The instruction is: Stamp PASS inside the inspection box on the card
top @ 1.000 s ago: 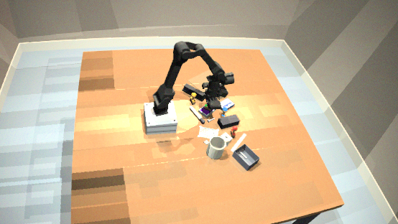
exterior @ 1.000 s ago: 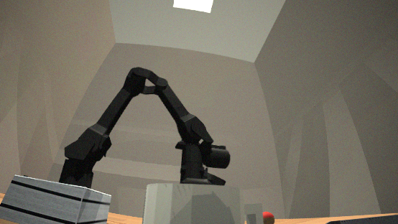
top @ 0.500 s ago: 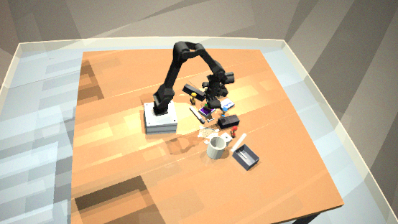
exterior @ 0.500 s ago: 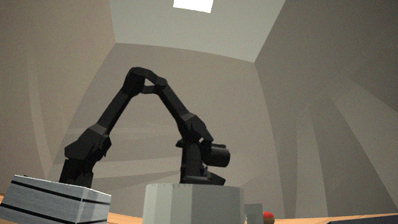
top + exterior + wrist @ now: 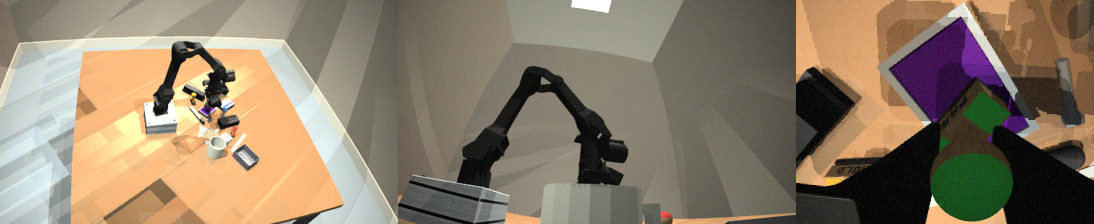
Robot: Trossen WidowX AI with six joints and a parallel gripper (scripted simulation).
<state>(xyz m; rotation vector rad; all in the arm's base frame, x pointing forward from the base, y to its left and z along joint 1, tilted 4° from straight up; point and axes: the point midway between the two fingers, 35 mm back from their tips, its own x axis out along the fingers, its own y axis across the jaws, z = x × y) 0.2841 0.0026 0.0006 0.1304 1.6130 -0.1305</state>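
Note:
My gripper (image 5: 212, 103) (image 5: 966, 133) is shut on the PASS stamp (image 5: 972, 187), a brown stamp with a round green top and green on its base. It holds the stamp over the near corner of the purple ink pad (image 5: 205, 111) (image 5: 926, 70), which has a pale rim. Whether the stamp's face touches the pad cannot be told. A pale card with dark lines (image 5: 208, 133) lies in front of the pad in the top view; its inspection box is too small to make out. In the exterior view the mug hides the fingertips, stamp and pad.
A grey mug (image 5: 216, 148) (image 5: 592, 204) stands by the card, with an open dark tray (image 5: 246, 158) to its right. Yellow (image 5: 193, 96), blue (image 5: 225, 110) and red (image 5: 234, 131) topped stamps stand around. A black box (image 5: 228, 122) and a marker (image 5: 197, 115) lie near the pad.

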